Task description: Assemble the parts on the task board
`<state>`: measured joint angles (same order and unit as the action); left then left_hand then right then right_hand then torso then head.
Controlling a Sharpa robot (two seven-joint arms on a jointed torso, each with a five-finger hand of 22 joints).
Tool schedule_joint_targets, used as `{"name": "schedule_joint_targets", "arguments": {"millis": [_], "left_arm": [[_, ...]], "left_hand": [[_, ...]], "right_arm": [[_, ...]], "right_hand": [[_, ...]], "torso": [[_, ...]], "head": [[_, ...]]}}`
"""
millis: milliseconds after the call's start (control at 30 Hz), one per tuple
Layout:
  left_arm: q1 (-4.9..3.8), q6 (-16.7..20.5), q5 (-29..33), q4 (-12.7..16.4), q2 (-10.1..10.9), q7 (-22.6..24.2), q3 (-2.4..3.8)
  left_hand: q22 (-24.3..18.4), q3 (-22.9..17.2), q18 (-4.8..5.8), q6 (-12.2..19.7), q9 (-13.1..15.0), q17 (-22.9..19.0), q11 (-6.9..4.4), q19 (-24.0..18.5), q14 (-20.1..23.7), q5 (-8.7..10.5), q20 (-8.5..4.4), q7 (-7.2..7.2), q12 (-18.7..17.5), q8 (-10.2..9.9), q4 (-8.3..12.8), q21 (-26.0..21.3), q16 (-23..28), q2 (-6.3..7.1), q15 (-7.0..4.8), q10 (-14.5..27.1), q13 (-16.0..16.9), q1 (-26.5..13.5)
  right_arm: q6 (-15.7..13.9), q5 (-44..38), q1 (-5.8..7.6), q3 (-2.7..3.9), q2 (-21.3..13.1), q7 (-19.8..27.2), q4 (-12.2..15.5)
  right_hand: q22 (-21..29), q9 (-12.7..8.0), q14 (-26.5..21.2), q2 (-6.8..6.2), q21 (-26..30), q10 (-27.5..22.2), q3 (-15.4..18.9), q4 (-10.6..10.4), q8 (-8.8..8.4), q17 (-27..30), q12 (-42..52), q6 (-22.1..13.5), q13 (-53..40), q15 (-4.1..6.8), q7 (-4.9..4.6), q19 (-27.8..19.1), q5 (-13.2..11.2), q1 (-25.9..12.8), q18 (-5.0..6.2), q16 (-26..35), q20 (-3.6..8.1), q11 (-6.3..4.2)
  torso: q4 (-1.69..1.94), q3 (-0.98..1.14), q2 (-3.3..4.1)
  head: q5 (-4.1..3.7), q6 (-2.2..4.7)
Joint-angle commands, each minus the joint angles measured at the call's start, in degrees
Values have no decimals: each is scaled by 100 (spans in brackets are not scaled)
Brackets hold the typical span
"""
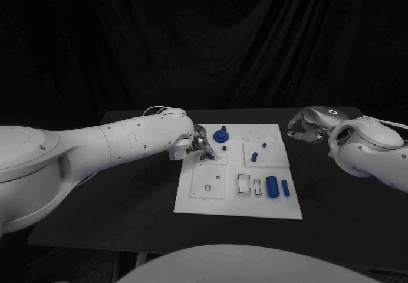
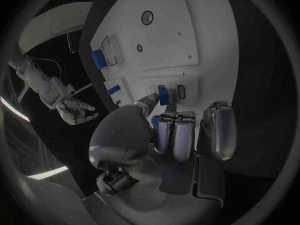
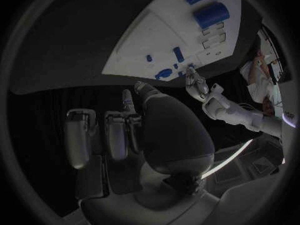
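Note:
The white task board point(image 1: 194, 200) lies in the middle of the black table. My left hand point(image 1: 197, 144) is over the board's far left part. Its thumb tip point(image 2: 150, 100) lies against a small blue piece point(image 2: 162, 95) that stands on the board beside a dark slot point(image 2: 181, 91), with the nearest bent finger point(image 2: 164, 131) close behind; it looks pinched. My right hand point(image 1: 304, 127) hangs off the board's far right corner, fingers point(image 3: 119, 132) loosely bent and holding nothing. A round blue part point(image 1: 221, 136), a thick blue cylinder point(image 1: 272, 186) and a thin blue bar point(image 1: 286, 188) rest on the board.
More small blue pegs point(image 1: 254, 156) stand in the board's far right section point(image 1: 273, 154). A round hole point(image 1: 208, 188) and rectangular slots point(image 1: 244, 183) sit in the near half. Bare black table point(image 1: 127, 200) runs left and right of the board.

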<state>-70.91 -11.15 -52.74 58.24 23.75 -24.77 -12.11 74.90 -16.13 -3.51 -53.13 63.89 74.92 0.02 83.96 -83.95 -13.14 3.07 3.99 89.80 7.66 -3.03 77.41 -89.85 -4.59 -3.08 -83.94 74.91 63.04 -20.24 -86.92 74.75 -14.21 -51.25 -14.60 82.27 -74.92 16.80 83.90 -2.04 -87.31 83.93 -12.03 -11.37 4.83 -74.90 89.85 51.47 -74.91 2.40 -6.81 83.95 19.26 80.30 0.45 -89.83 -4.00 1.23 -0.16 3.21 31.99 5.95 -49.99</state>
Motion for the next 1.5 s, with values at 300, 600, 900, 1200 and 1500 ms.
{"name": "schedule_joint_targets", "arguments": {"millis": [300, 600, 900, 1200, 1500], "left_arm": [[20, 121, 29, 68, -8, 80, 2], [32, 59, 29, 66, -4, 69, 2], [35, 71, 28, 45, -14, 61, 2], [36, 120, 28, 50, 14, 102, 2], [37, 136, 29, 101, 27, 161, 2]], "left_hand": [[1014, 361, 36, 108, 133, 1508, 5, 28, -605, 532, 0, 48, 20, 44, -399, 6, -15, 120, -10, -606, 1509, -461], [1012, 387, 34, 102, 143, 1508, 6, 24, -605, 541, 3, 43, 20, 50, -409, -4, -15, 124, -8, -606, 1509, -463], [1022, 565, 34, 79, 171, 1508, 9, 30, -605, 635, 10, 48, 20, 60, -556, -7, -15, 128, -4, -606, 1509, -575], [1035, 713, 34, 15, 345, 1508, -16, 35, -605, 676, 2, 14, 20, 186, -669, -10, -15, 91, -20, -606, 1509, -612], [1045, 822, 32, 47, 704, 1508, -47, 35, -605, 648, -22, -22, 20, 386, -724, -28, -15, 20, -46, -606, 1509, -552]], "right_arm": [[60, -19, -13, 4, 24, -104, -12], [71, -19, -13, 4, 29, -112, -16], [82, -19, -13, 4, 33, -120, -28], [104, -18, -13, 4, 35, -129, -36], [138, -18, -13, 4, 45, -144, -40]], "right_hand": [[-1384, -8, 610, -10, 35, 607, -39, 10, -41, -1510, 15, 41, -1509, -45, -13, 381, 23, 47, 48, -17, -44, 34], [-1384, -8, 610, -10, 35, 607, -39, 10, -41, -1510, 15, 41, -1509, -45, -13, 381, 23, 47, 48, -17, -44, 34], [-1384, -8, 610, -10, 35, 607, -39, 10, -41, -1510, 15, 41, -1509, -45, -13, 381, 23, 47, 48, -17, -44, 34], [-1384, -8, 610, -10, 35, 607, -39, 10, -41, -1510, 15, 41, -1509, -45, -13, 381, 23, 47, 48, -17, -44, 34], [-1382, -12, 610, -15, 39, 607, -46, 16, -44, -1510, 15, 43, -1509, -46, -15, 378, 23, 43, 49, -17, -45, 36]], "torso": [[9, 1, 4], [-9, 1, -2], [-3, 4, -5], [-2, 0, -3], [7, 4, 3]], "head": [[-14, -1], [7, -1], [8, -1], [20, -1], [31, -1]]}}
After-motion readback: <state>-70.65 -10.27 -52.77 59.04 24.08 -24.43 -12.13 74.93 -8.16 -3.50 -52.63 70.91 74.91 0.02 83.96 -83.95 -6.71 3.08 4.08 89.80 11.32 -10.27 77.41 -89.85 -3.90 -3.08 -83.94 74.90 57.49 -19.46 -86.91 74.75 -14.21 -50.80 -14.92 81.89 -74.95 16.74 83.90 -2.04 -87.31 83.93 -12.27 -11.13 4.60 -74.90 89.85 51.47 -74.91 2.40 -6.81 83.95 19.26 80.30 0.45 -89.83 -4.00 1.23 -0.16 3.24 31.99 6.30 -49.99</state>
